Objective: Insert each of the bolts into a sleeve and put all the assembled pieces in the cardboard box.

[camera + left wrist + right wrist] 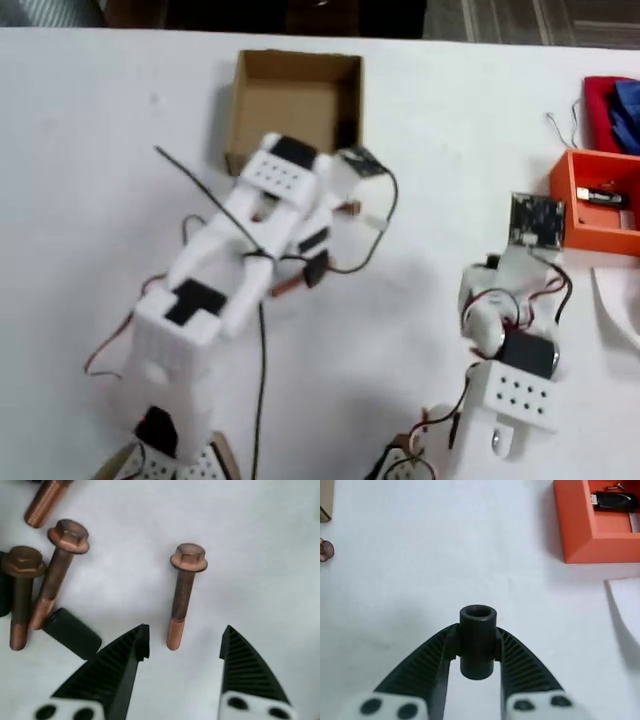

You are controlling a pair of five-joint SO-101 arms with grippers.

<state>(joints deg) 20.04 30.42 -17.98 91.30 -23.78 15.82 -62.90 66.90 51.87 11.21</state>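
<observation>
White tabletop (80, 200) carried the whole job. Nearest the arm bases, at about four o'clock from the table's middle in the high view, the right gripper (477, 630) was clamped on a short black cylindrical sleeve (477, 645). The sleeve's long axis ran crosswise to the squeeze, and its open bore was turned up toward the wrist camera.

Farther out, the left gripper (186, 628) hung wide open over a copper-coloured hex-flange bolt (182, 590) lying flat. The bolt's long axis ran in line with the claw's reach, its head pointing away and its plain tip just between the fingertips. Three more copper bolts (55, 575) and a loose black sleeve (72, 632) lay beside it.

The step in hand looked like taking up this bolt. The next move would call for closing across its shank, lifting, and turning the tip toward the waiting bore.

Beyond the left arm, at twelve o'clock, stood the open brown cardboard box (300, 62).
</observation>
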